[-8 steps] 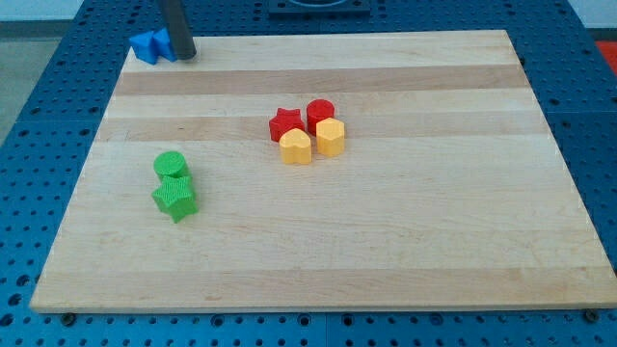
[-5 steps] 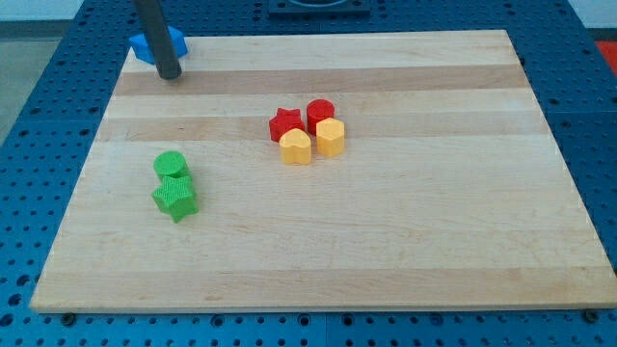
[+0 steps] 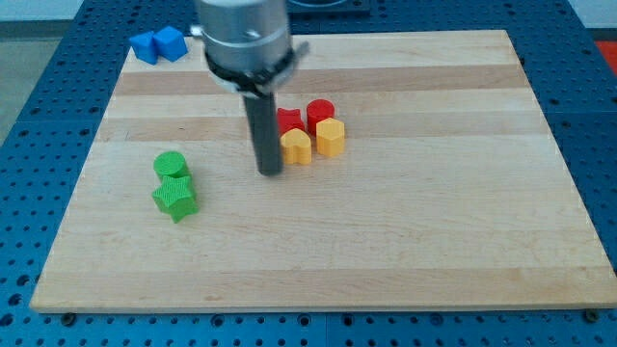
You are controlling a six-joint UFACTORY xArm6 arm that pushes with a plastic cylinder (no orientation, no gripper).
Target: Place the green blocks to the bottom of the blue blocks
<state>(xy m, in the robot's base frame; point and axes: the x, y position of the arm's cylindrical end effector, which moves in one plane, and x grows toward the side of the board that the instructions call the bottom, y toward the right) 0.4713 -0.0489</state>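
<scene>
Two blue blocks [image 3: 157,44] sit together at the board's top left corner, close to its edge. A green cylinder [image 3: 170,164] and a green star [image 3: 174,200] touch each other at the board's left middle, the star below the cylinder. My tip [image 3: 270,173] rests on the board near the middle, to the right of the green blocks and just left of the yellow blocks, well below the blue blocks. The rod hides part of the red star.
A red star [image 3: 288,120] and a red cylinder [image 3: 320,111] sit above two yellow blocks [image 3: 296,146] [image 3: 330,137] in a tight cluster near the board's centre. The wooden board [image 3: 434,241] lies on a blue perforated table.
My tip has moved from beside the blue blocks at the top left down and right to the board's middle, next to the yellow blocks. No block has moved.
</scene>
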